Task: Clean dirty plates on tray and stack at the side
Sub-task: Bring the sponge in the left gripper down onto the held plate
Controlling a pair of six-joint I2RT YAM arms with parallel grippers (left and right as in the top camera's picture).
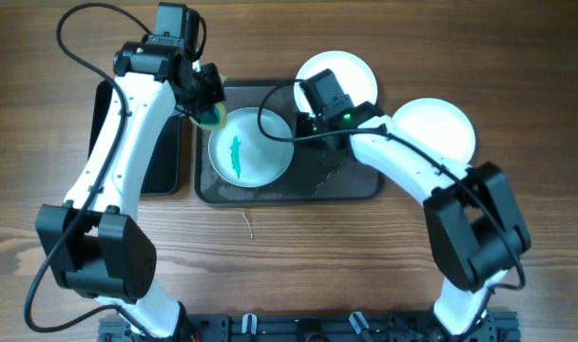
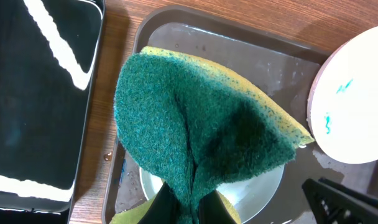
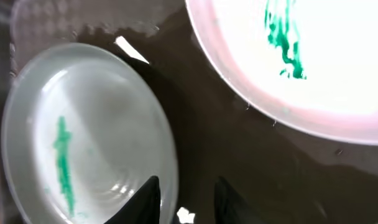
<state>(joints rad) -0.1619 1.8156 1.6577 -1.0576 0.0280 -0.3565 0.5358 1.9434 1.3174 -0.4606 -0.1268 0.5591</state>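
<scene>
A pale blue plate [image 1: 249, 145] with a teal smear lies on the left half of the dark-grey tray [image 1: 351, 180]. Above its far left rim my left gripper [image 1: 209, 112] is shut on a folded green-and-yellow sponge [image 2: 201, 137]. A white plate [image 1: 356, 66] with teal marks rests at the tray's far right corner. My right gripper [image 3: 186, 196] stands open at the blue plate's [image 3: 83, 130] right rim, one finger over the plate and the other over the wet tray. Another white plate [image 1: 433, 128] lies on the table to the right of the tray.
A smaller black tray [image 1: 165, 142] sits left of the grey tray, under my left arm. Water films the grey tray's floor [image 3: 239, 143]. Bare wooden table [image 1: 289, 256] lies in front of the tray.
</scene>
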